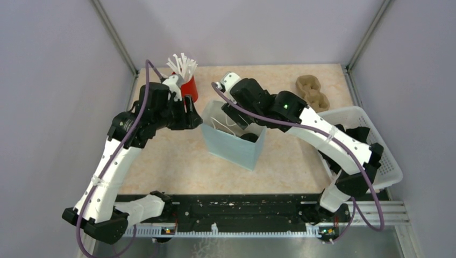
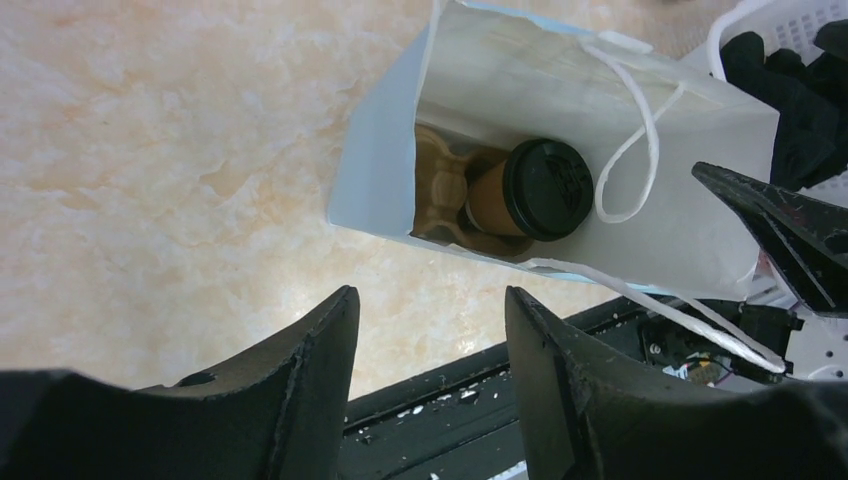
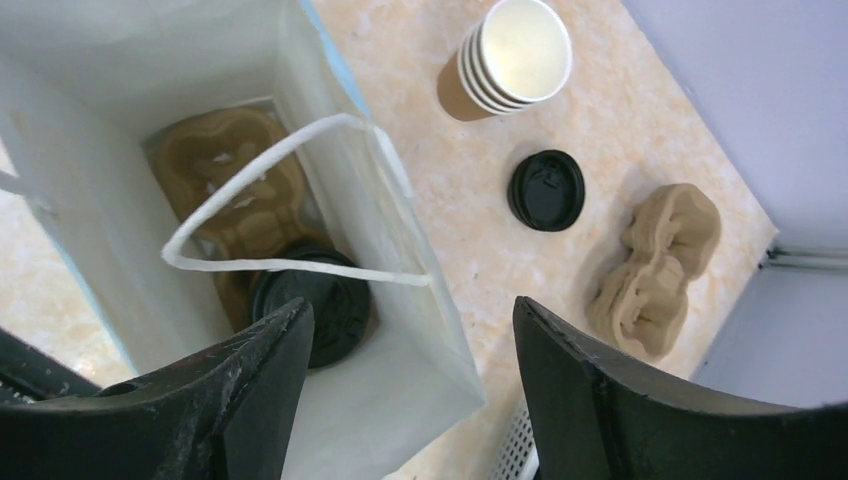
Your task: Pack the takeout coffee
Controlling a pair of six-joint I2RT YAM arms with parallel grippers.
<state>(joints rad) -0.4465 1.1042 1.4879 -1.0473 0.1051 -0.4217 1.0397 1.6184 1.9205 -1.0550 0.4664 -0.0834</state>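
Left gripper [image 2: 430, 370] is spread wide with nothing in it, hanging off the side of the bag that faces the left edge. Right gripper [image 3: 410, 390] is the same deal, fingers apart and empty, right over the mouth of the pale blue paper bag [image 1: 231, 150] standing mid-table. From my feeds the takeout coffee [image 2: 530, 190] sits inside on a brown cardboard carrier [image 2: 440, 180], long axis vertical, black lid pointing up at the opening. Spare lid [image 3: 546, 190] and cup stack [image 3: 505, 60] sit toward the far edge.
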